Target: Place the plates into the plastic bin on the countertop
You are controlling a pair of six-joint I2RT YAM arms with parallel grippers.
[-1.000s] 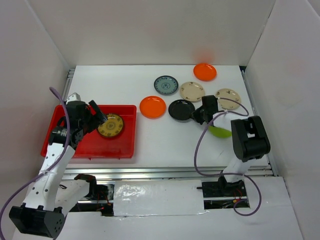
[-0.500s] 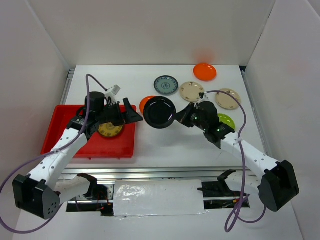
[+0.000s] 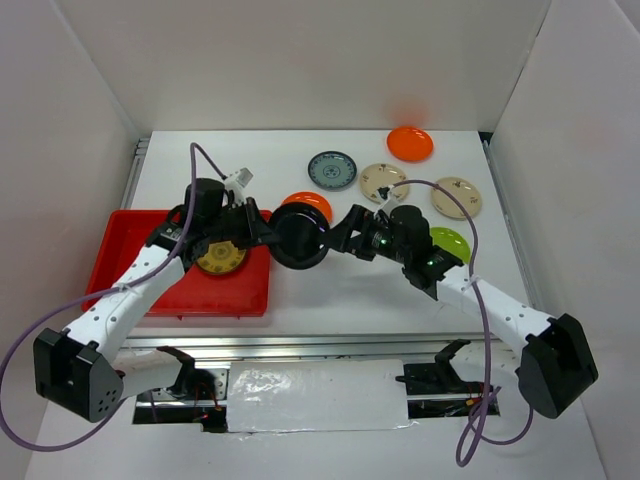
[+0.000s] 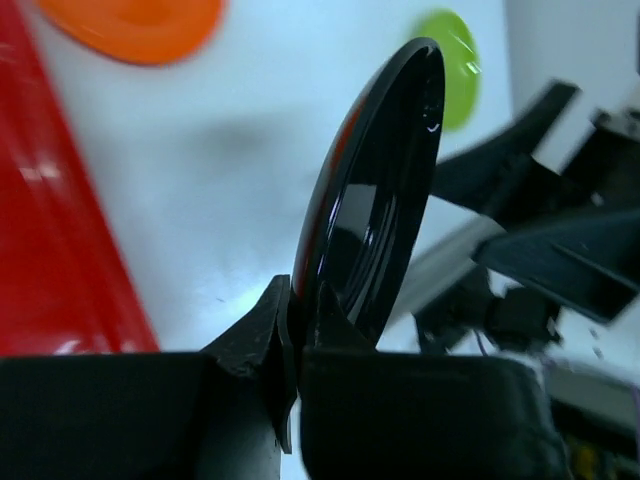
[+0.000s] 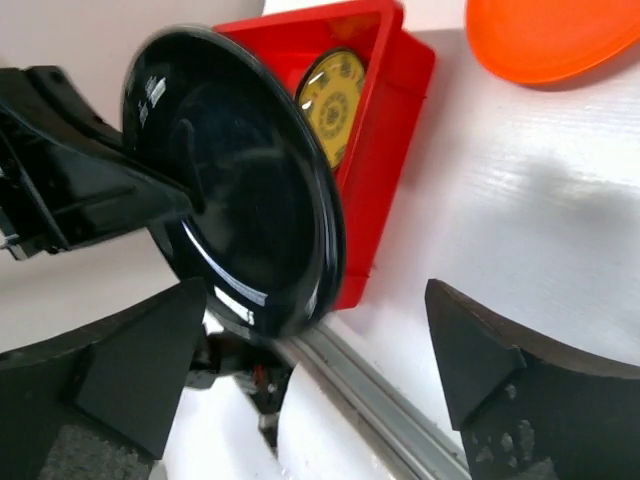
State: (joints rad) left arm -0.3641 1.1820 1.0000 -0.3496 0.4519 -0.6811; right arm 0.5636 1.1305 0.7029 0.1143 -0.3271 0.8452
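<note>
With the left gripper [image 4: 288, 335] pinched on just 1 edge of the glossy black plate [image 4: 375, 190], held upright in the air just beside the red bin [image 3: 135, 290], and the right gripper [image 5: 315, 300] spread wide, apparently clear of it, that thin bite could have let the plate swivel or slip onto the countertop [image 3: 330, 290].

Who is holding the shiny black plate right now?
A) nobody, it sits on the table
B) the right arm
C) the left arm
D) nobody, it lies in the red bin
C: the left end effector pinches the rim of the glossy black round plate, while the right end effector has its fingers wide apart.
</note>
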